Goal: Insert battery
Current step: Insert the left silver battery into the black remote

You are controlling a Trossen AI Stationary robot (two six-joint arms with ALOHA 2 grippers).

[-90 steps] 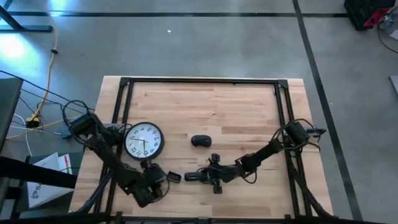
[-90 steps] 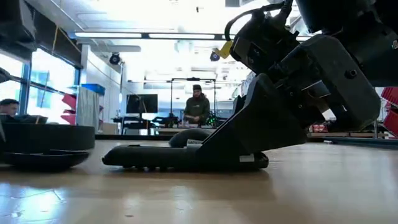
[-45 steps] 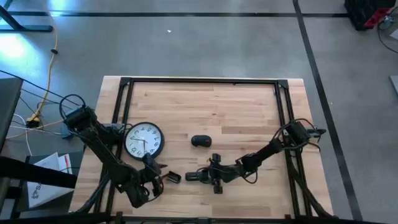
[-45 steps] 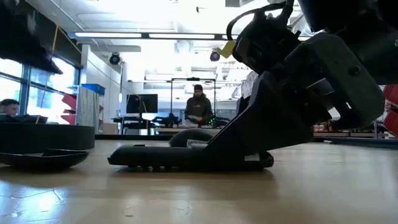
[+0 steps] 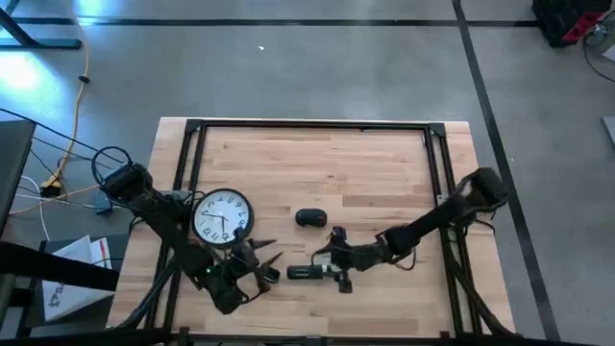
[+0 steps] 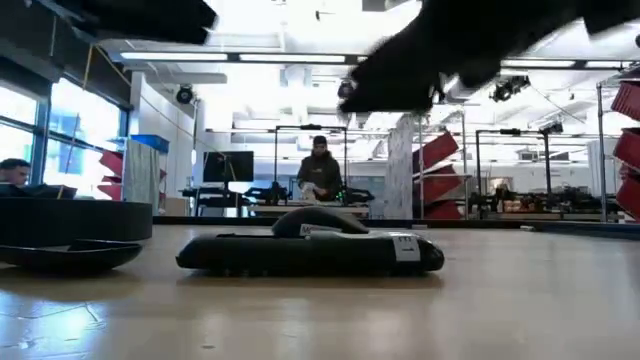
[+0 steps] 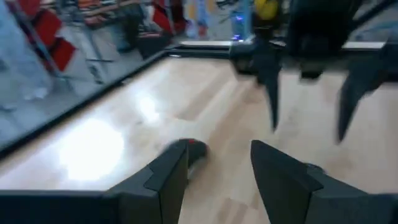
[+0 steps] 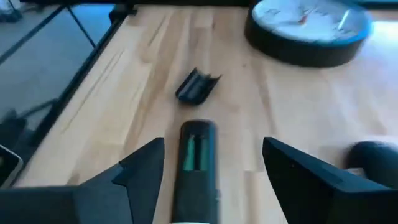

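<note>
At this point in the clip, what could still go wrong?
The cover lies loose beside the remote, whose battery bay is open; a sweep by the open left gripper could knock it away. The open right gripper straddles the remote and might nudge it off line. The clock sits close to the left arm's path.

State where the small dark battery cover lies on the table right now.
In the high view, the battery cover lies near the table's front edge, between the left gripper and the remote, below the clock.

A wooden table (image 5: pixel 375 163) is carrying a wall clock (image 5: pixel 222 215), computer mouse (image 5: pixel 309 218), remote control (image 5: pixel 309 274) and battery cover (image 8: pixel 198 84).
</note>
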